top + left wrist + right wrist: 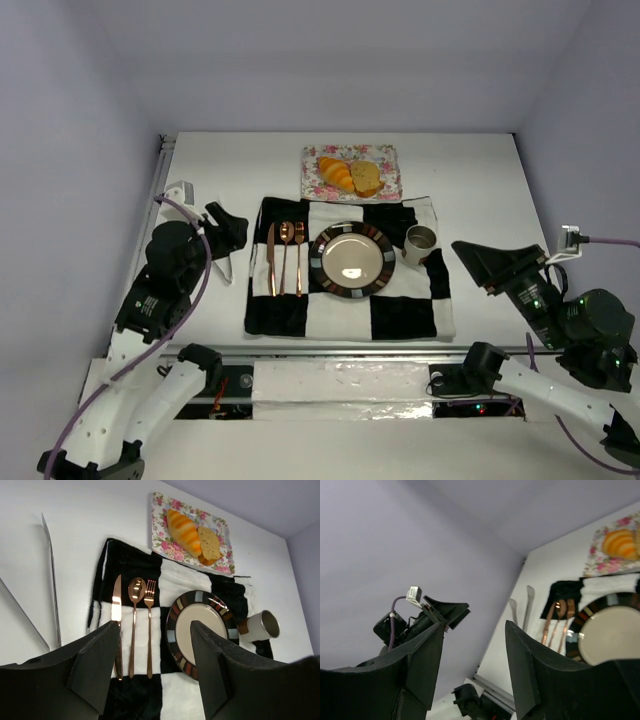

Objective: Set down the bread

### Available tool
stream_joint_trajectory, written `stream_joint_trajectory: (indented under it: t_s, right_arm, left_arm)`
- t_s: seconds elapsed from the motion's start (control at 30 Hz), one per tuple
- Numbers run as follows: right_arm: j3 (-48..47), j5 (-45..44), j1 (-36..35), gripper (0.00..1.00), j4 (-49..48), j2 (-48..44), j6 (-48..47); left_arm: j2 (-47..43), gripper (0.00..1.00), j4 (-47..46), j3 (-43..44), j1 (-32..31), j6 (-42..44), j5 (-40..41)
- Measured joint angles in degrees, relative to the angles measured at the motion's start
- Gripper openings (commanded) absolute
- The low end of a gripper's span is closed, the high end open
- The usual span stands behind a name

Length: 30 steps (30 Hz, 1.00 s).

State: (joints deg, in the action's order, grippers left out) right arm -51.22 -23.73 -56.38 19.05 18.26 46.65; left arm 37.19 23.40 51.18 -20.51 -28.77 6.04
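On the floral tray [390,158] beyond the plate [322,262] lie the croissant [335,173] and bread slice [366,178]; with the left tool [155,650] and right tool [474,655] both part open, one should straddle a piece squarely, closing gently

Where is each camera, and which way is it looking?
Top external: high behind the robot, looking down on the black-and-white checked cloth; both arm bases show at the bottom.
Left wrist: rides the left wrist, looking forward at the golden ridged croissant and brown-crusted bread slice; the open left gripper fills the bottom.
Right wrist: rides the right wrist, looking leftward; the open right gripper is in front, the left gripper beyond.
Both wrist views show the dark-rimmed round plate.
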Motion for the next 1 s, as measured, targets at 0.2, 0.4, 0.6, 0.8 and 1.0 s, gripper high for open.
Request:
stream_joint_trajectory:
  t_s: [0.2,0.4,0.6,0.8,1.0]
  right_arm:
    - [1.44,-4.37,0.00,0.31,10.21,-5.57,1.05]
    - [1.57,-4.33,0.00,0.00,15.72,-6.78,1.62]
    - [2.64,-3.89,0.00,0.00,18.84,-9.49,1.79]
    - [4.57,-2.86,0.00,0.28,20.50,-13.70,3.32]
    - [4.59,-2.16,0.00,0.31,20.59,-12.85,3.23]
  left_arm:
    - [6.54,0.52,-1.60,-0.09,0.00,1.36,0.39]
    - [13.29,0.10,-5.31,-1.25,0.04,3.21,3.45]
    - [26.82,0.00,-9.05,-1.81,2.27,6.32,6.29]
    - [37.20,0.39,-11.80,-3.61,9.29,8.72,6.60]
    - [48.13,0.39,-14.88,-2.01,12.70,11.23,7.28]
